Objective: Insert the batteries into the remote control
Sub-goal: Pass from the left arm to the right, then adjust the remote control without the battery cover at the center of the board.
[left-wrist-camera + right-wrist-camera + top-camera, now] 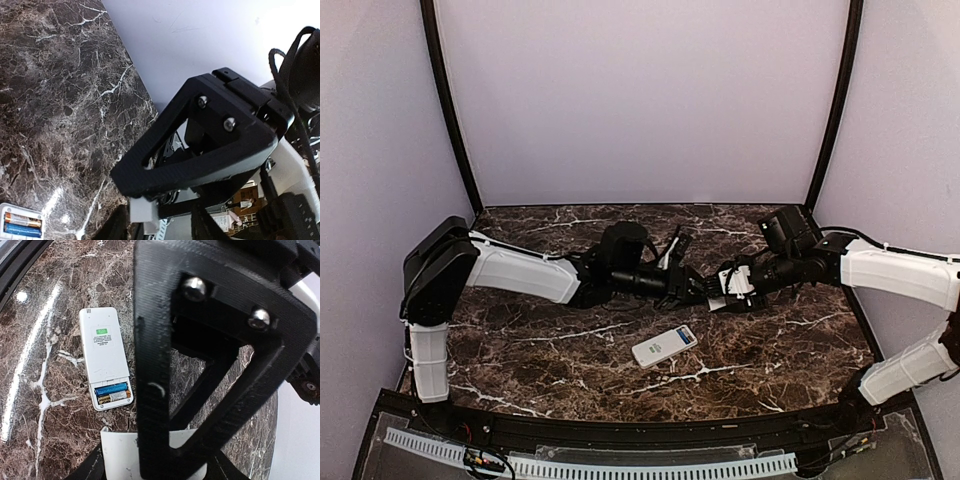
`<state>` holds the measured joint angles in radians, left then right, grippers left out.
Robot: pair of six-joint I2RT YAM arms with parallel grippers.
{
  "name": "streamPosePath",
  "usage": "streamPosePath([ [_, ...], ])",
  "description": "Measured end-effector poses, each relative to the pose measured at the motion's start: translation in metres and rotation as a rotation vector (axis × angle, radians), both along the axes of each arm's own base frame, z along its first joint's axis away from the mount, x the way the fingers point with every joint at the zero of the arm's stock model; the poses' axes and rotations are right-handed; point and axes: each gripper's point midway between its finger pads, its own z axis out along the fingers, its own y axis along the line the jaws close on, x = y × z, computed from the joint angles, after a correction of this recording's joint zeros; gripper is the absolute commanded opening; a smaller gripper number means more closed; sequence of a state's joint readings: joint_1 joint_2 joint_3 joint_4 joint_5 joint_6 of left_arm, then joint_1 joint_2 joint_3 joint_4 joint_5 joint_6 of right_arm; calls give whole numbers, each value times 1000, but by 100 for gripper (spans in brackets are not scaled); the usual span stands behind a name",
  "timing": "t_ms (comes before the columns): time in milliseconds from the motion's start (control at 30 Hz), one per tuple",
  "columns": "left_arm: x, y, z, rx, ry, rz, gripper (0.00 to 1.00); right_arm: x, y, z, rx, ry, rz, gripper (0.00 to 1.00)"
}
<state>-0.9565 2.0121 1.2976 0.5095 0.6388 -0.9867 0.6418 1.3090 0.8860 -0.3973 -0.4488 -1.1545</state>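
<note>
1. step in hand, as i judge it: the two arms meet in mid-air above the table (790, 350), passing the white cover plate (125, 455) between them, ahead of closing the remote control (105, 347).
2. right pincer (152, 462): closed across the cover plate's width, with the plate filling the gap between its fingers. i record it as holding.
3. left pincer (159, 227): the fingers stand apart, with a white edge between them that does not bridge the gap. i read it as let go.
4. the remote control lies flat on the table, back upward, on the arm-base side of both pincers and apart from them. the batteries (112, 392) lie side by side in the open compartment at its end. loading looks done; closure is not.
5. advice: draw the left arm straight back before the right one turns, since the two heads sit almost touching. bring the plate down flat to the compartment's lip and slide it rather than press. the remote is unrestrained and would likely skid.
6. surface: dark brown marble pattern, glossy, with glare spots.
7. room: pale lilac walls (640, 100) on three sides, and black posts (450, 110) at the back corners.
</note>
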Motion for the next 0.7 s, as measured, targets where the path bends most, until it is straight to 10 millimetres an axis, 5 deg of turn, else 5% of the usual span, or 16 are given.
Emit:
streamPosePath([
  [233,-2,23,-30,102,-75,24,72,-1,-3,1,-3,-12,-8,39],
  [400,-5,44,-7,131,-272,32,93,-1,-5,-1,-11,-20,-13,39],
  [567,-10,67,14,221,-563,39,98,-1,-7,-4,-21,-21,-12,39],
  [700,-20,77,-21,446,-772,-19,99,-1,-8,-6,-29,-25,-13,39],
])
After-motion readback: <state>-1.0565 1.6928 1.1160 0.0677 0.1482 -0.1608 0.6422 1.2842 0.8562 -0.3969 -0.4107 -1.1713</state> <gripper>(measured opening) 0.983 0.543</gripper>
